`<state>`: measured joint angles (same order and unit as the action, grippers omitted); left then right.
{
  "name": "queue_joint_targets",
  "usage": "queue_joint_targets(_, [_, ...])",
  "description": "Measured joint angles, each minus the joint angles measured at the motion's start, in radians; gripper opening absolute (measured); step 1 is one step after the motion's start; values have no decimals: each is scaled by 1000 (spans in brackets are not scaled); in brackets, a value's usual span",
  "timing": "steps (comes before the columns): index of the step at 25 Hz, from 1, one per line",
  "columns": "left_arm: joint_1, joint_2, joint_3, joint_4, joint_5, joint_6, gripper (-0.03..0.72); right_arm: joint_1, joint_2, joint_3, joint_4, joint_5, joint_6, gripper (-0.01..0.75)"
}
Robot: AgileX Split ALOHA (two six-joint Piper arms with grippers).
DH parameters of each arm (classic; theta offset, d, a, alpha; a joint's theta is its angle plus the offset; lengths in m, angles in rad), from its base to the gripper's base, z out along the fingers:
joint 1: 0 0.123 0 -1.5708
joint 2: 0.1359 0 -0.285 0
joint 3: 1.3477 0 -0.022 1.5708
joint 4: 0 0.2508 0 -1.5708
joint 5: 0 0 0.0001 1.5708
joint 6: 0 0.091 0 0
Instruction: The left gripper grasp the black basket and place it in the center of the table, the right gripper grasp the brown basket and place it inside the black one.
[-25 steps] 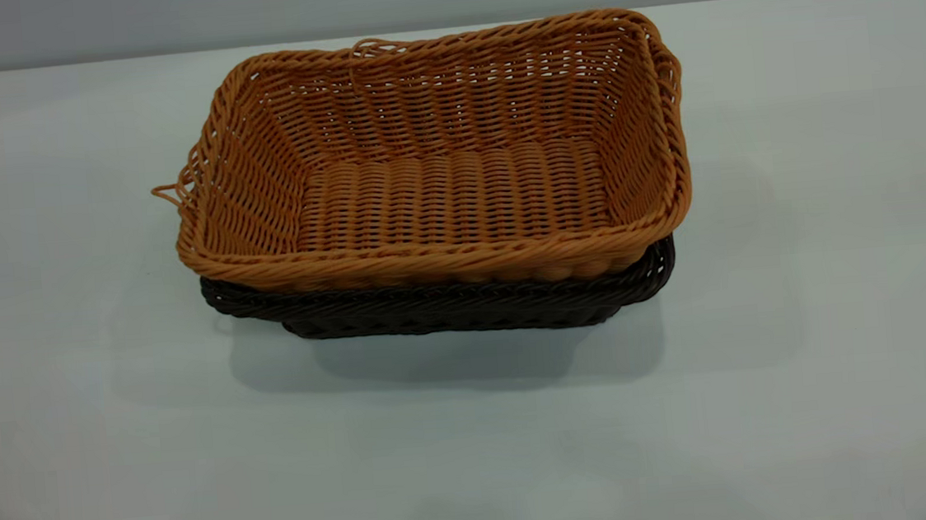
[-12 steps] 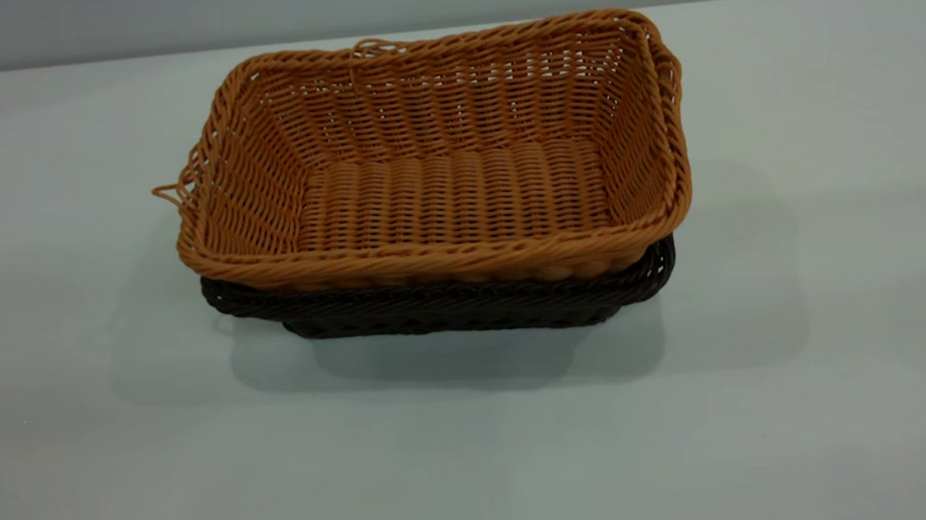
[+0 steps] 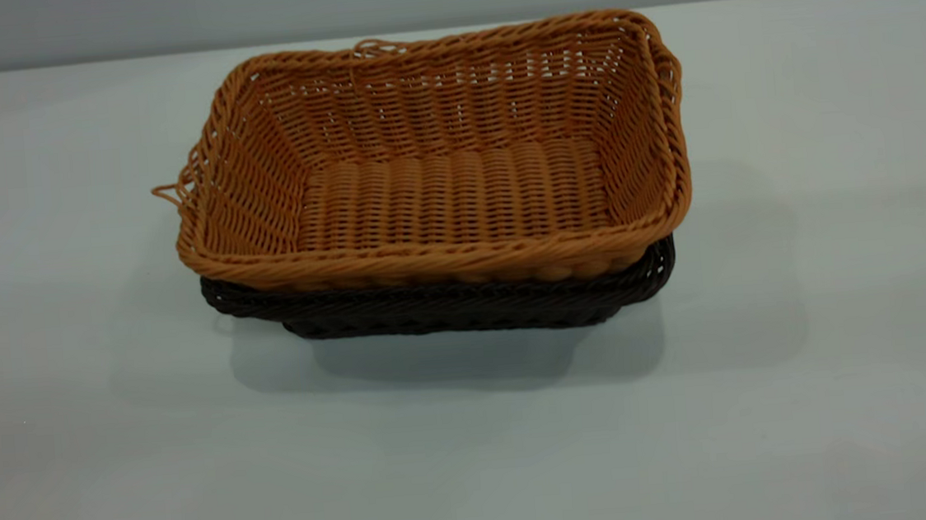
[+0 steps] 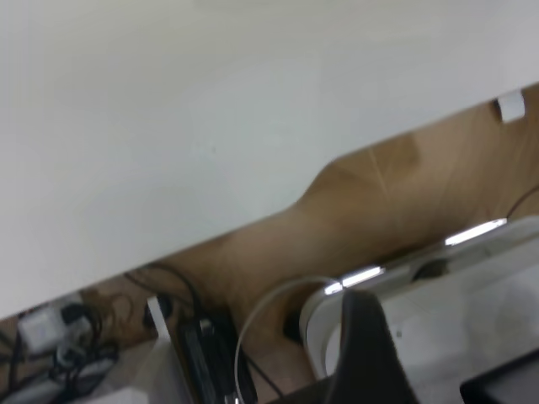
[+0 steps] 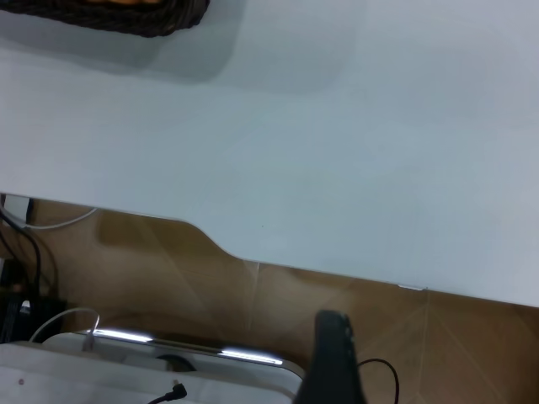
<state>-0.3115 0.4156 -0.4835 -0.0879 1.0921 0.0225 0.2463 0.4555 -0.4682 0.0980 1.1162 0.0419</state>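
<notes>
Exterior view: I see the brown basket (image 3: 447,158) nested in the black basket (image 3: 450,304), mid-table (image 3: 813,398).
Left gripper (image 4: 370,353): off the table's edge, far from baskets; it is part open.
Right gripper (image 5: 333,358): likewise off the edge, state unclear.

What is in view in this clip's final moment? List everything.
brown basket: 1, orange-tan, nested inside the black one, mid-table
black basket: 1, near-black, under the brown one, on the table
table: 1, pale grey-white, under both baskets
floor: brown, beyond the table edge, wrist views
cables: several, dark and white, on the floor, left wrist view
left gripper: 1, black, off the table past its edge
right gripper: 1, black, off the table past its edge
</notes>
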Motion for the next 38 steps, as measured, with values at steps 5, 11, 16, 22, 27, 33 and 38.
queue_joint_targets(5, [0, -97, 0, 0, 4, -2, 437, -1, -2, 0, 0, 0, 1, 521])
queue_joint_targets(11, [82, -221, 0, -3, 13, -2, 437, -103, -69, 2, 19, 1, 1, 521])
queue_joint_targets(16, [252, -327, 1, -3, 16, -2, 437, -168, -270, 5, 24, 4, 1, 521])
queue_joint_targets(22, [279, -435, 1, -3, 23, -2, 437, -169, -471, 5, 26, 14, 1, 521])
queue_joint_targets(27, [279, -435, 1, -3, 23, -2, 437, -173, -471, 5, 27, 17, 1, 521])
queue_joint_targets(33, [279, -435, 1, -3, 23, -2, 437, -173, -471, 5, 27, 17, 1, 521])
queue_joint_targets(38, [279, -435, 1, -3, 23, -2, 437, -173, -471, 5, 27, 17, 1, 521])
